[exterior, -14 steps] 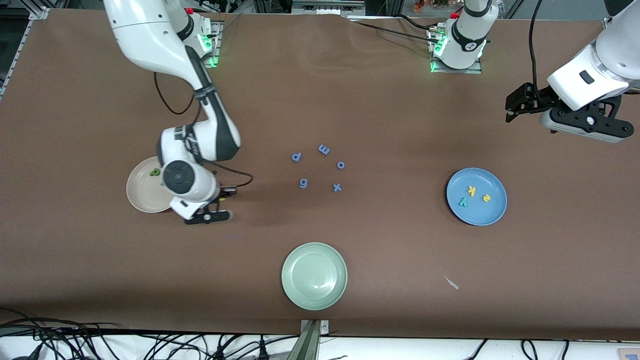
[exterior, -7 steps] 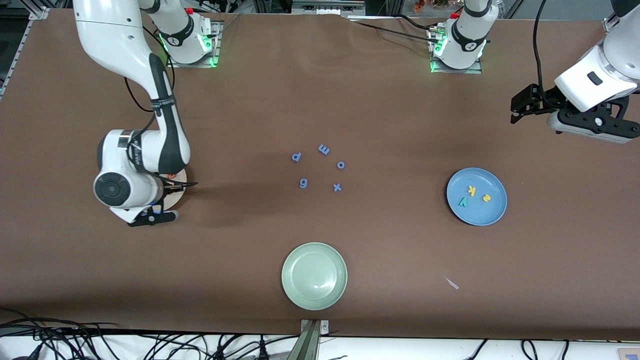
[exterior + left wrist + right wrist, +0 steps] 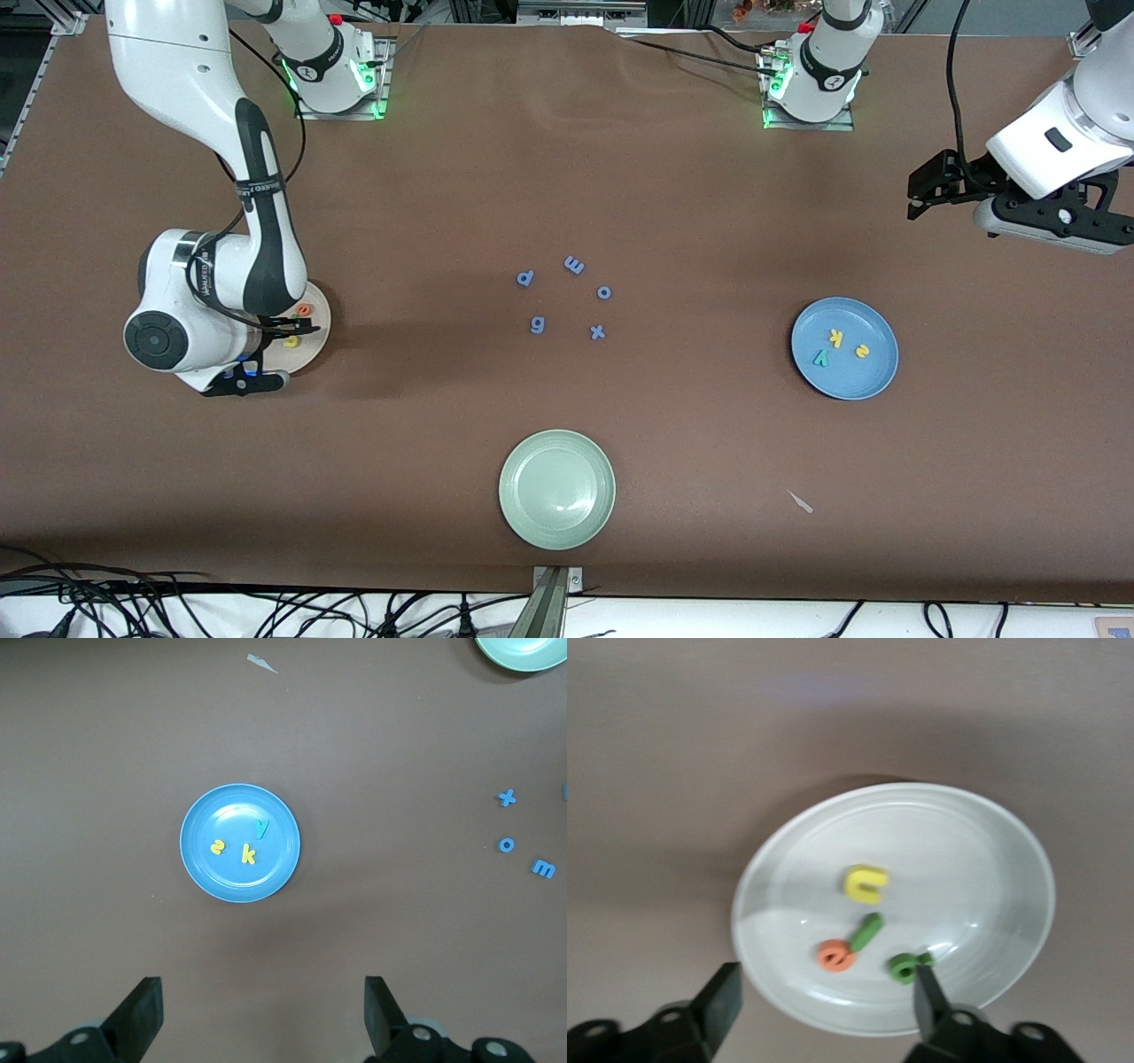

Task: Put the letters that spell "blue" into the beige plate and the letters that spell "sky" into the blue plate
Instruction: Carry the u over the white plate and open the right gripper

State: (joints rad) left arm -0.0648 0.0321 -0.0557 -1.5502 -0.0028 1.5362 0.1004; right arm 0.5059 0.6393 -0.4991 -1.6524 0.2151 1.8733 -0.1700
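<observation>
The beige plate (image 3: pixel 966 868) holds the yellow u (image 3: pixel 866 884), orange e (image 3: pixel 834 955), green l (image 3: pixel 867 931) and green b (image 3: pixel 907 965). My right gripper (image 3: pixel 827 981) hangs open just over this plate (image 3: pixel 317 337), with nothing between its fingers. One fingertip (image 3: pixel 926 988) is close beside the b. In the front view the arm hides most of the plate. The blue plate (image 3: pixel 213 815) holds the yellow s (image 3: pixel 216 847), yellow k (image 3: pixel 249 854) and teal y (image 3: pixel 262 827). My left gripper (image 3: pixel 921 182) waits open, high over bare table at the left arm's end.
Several blue-purple letters (image 3: pixel 567 297) lie loose mid-table. An empty pale green plate (image 3: pixel 556 487) sits nearer the front camera than they do. A small white scrap (image 3: pixel 800 501) lies nearer the front camera than the blue plate (image 3: pixel 873 377).
My right arm swung from beside the beige plate to over it, toward the right arm's end of the table, and its gripper has opened. The left arm barely shifted.
</observation>
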